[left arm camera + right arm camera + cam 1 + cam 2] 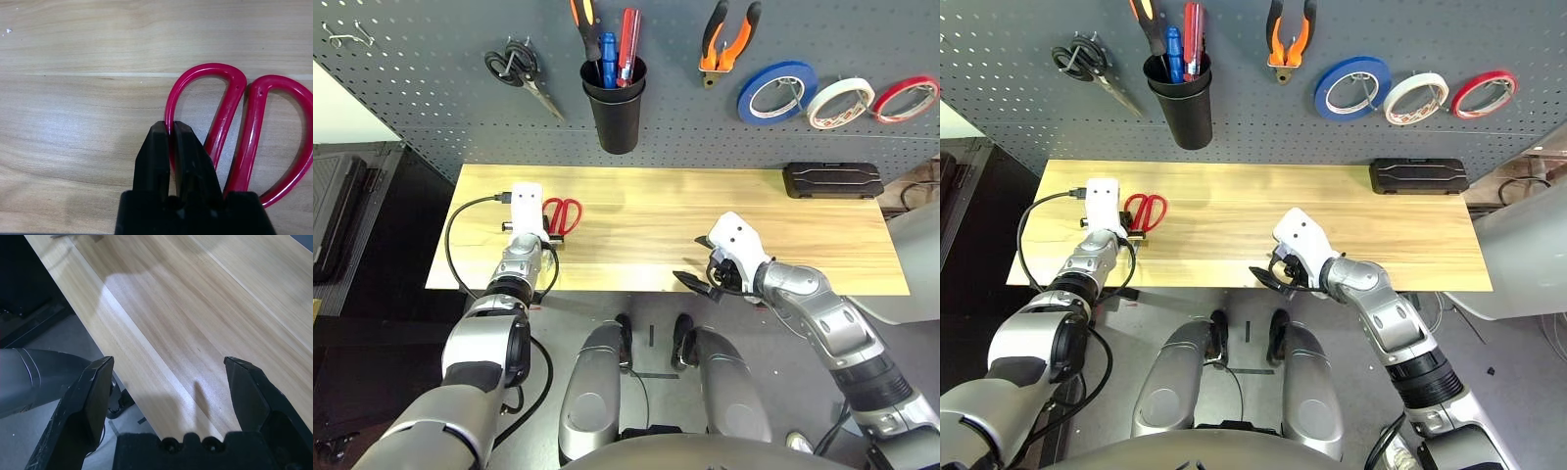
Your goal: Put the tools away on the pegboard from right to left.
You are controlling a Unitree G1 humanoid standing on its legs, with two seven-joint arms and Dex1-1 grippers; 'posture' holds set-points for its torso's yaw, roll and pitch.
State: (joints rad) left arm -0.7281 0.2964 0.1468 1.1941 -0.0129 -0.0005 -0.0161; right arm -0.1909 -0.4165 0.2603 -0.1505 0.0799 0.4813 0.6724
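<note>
Left pincer [170, 126] clenched on one handle loop of the red scissors [251, 125] | scissors mostly right of it, loops away from robot, blades nearer | left arm nearest, right pincer [170, 361] spread, well apart | count: red scissors one, pliers [717, 65] one, tapes [867, 93] three!

Above the right gripper [168, 363] the way up to the pegboard [695, 137] is open, with bare wood between its fingers (a table edge passes beneath it). Beyond it, to its right, a black case [832, 180] stands in the way; the red-handled scissors [237, 132] block the left gripper's [169, 125] right side.
</note>
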